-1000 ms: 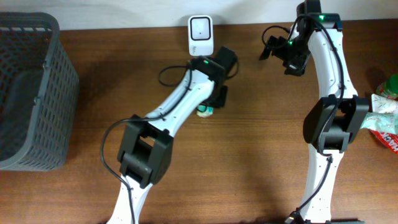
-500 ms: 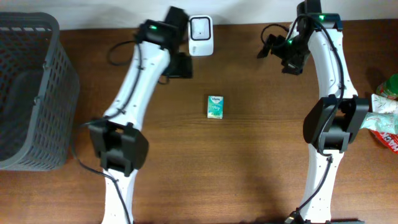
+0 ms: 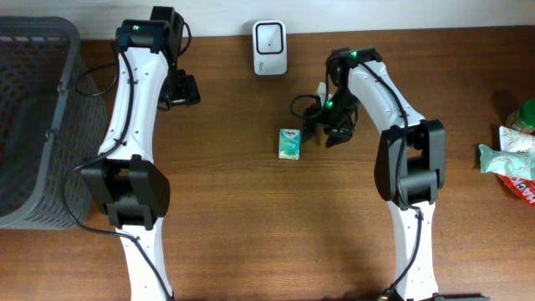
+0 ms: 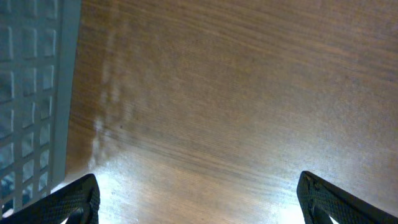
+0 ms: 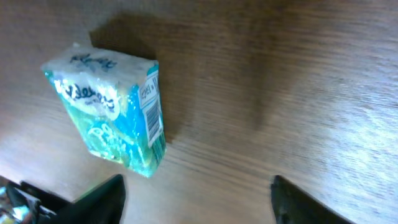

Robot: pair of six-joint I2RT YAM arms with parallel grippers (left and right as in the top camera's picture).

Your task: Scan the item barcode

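Tissue pack (image 3: 290,142) lies flat on the table (image 3: 251,238) near the barcode scanner (image 3: 269,38). The right gripper (image 3: 323,134), fingers apart, hovers just beside it, and the left gripper (image 3: 183,90) gapes empty near the basket (image 3: 50,167). A good grasp should spare the barcode (image 5: 152,112), seen only by the right wrist camera.

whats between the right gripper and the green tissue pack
Only bare brown wooden table lies between right gripper and small green tissue pack, per right wrist view.

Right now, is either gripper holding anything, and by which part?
Nothing is held. The left gripper stands open, far from the packet; the right gripper is open near it, not touching.
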